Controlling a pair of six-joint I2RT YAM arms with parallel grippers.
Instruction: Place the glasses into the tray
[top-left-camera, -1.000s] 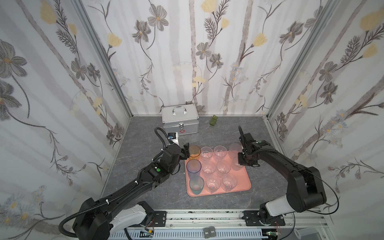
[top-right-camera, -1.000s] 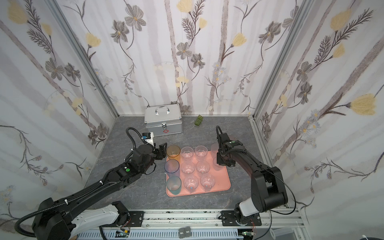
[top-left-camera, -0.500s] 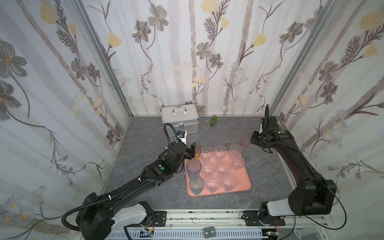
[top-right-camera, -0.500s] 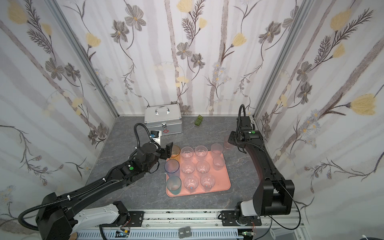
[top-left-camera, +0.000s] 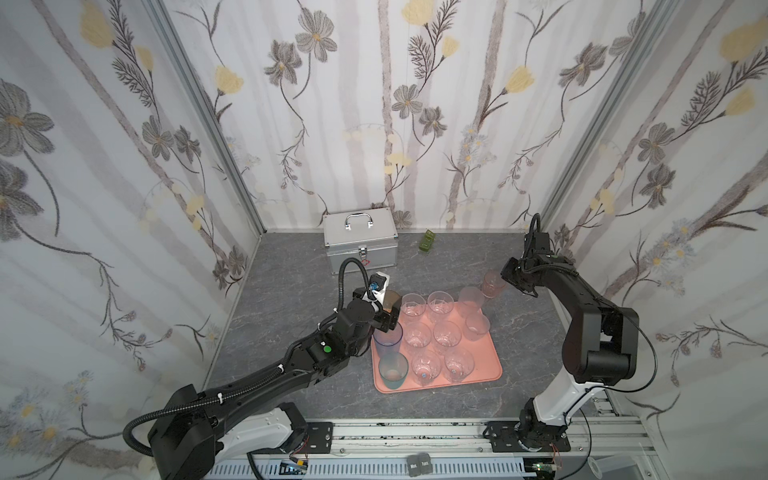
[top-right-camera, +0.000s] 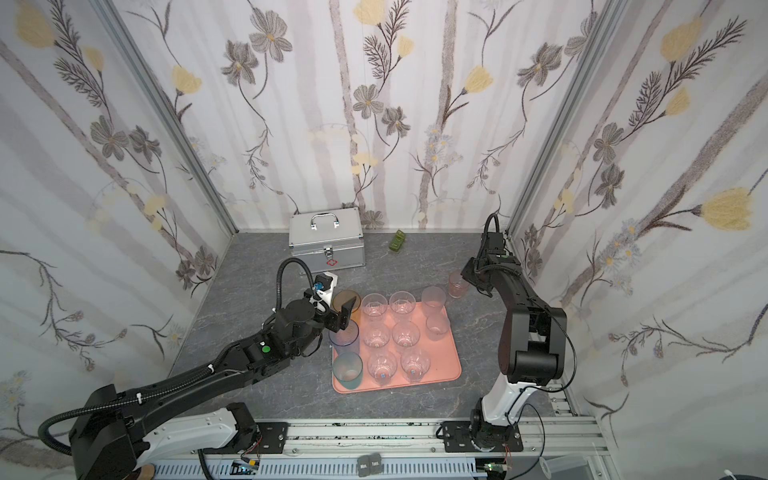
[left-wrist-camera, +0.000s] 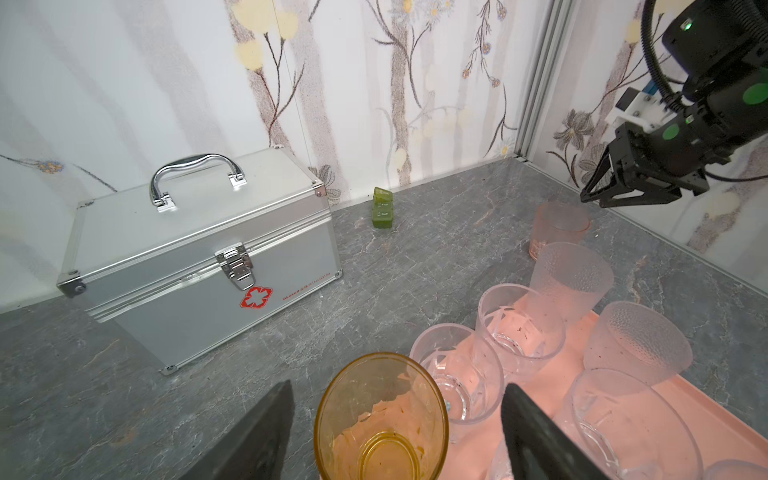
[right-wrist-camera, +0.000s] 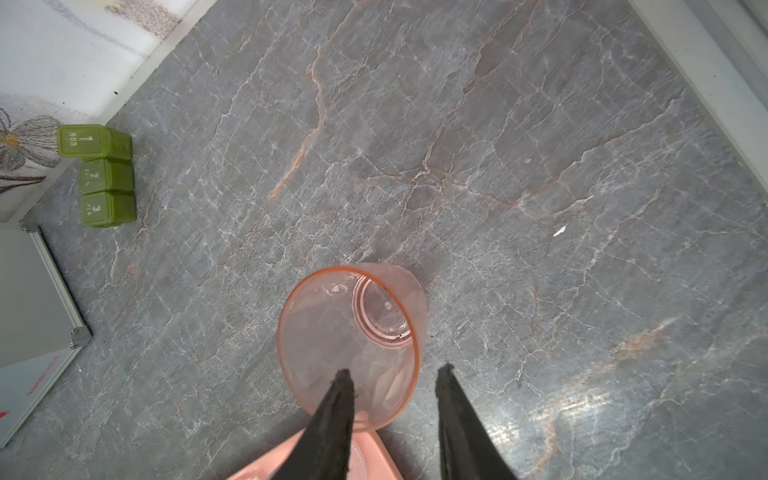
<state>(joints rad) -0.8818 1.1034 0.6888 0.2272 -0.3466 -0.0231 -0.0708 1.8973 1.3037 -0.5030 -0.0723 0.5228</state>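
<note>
Jaws parted, the right gripper hovers just above the rim of a short pinkish see-through tumbler standing on the grey marbled tabletop just beyond the flat salmon-pink tray. The left gripper, jaws wide, flanks a tall amber glass at the tray's corner without touching it.

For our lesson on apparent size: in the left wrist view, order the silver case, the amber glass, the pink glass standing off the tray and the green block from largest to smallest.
1. silver case
2. amber glass, though it is nearest the camera, which enlarges it
3. pink glass
4. green block
</note>
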